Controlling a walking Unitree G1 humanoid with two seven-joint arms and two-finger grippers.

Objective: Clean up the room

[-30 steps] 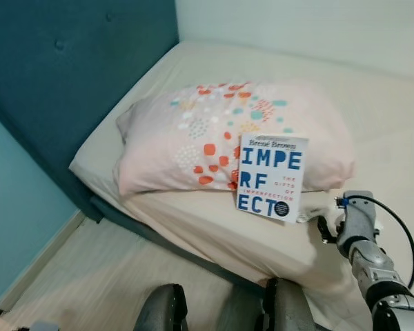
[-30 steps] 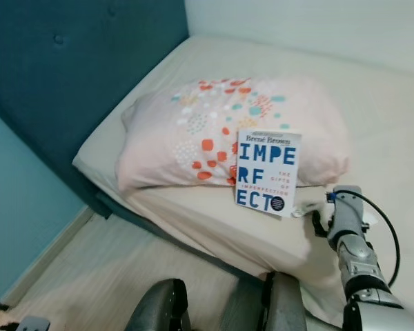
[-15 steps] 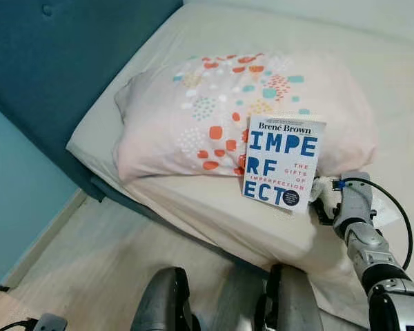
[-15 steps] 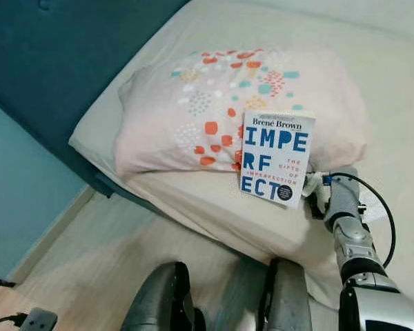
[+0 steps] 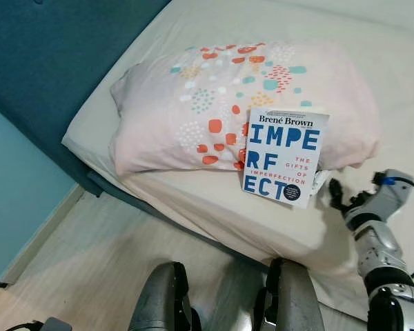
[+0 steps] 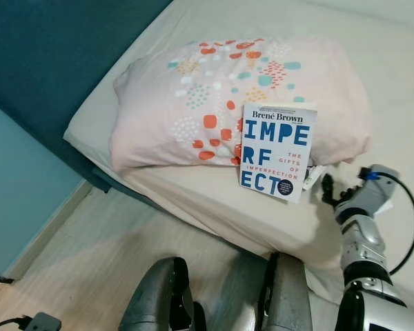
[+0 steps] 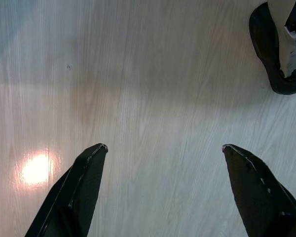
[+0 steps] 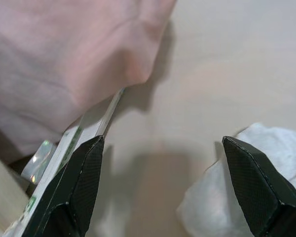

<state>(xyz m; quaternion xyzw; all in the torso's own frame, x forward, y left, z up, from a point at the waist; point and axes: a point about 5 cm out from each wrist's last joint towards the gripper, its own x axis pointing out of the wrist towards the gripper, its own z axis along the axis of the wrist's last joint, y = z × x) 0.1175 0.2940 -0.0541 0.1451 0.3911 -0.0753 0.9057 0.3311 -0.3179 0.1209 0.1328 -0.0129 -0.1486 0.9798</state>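
On the bed [image 5: 214, 214], a book [image 5: 281, 157] leaned upright against the pillow [image 5: 214, 103].
Its cover read "Brené Brown", "IMPERFECT", "The Gifts of Imperfection". Right fingers [image 6: 329, 188] hovered wide open and empty just beside its edge, near white crumpled paper [image 8: 246, 182], likely to grasp; left fingers [image 7: 163, 187] hung open over floor [image 7: 153, 74].

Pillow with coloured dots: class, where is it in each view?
Left eye view: pillow upper centre, behind the book.
Right eye view: upper centre too.
Right wrist view: pink corner beyond the right gripper.
Left wrist view: left gripper over floor.
Shared landmark: beige sheet.
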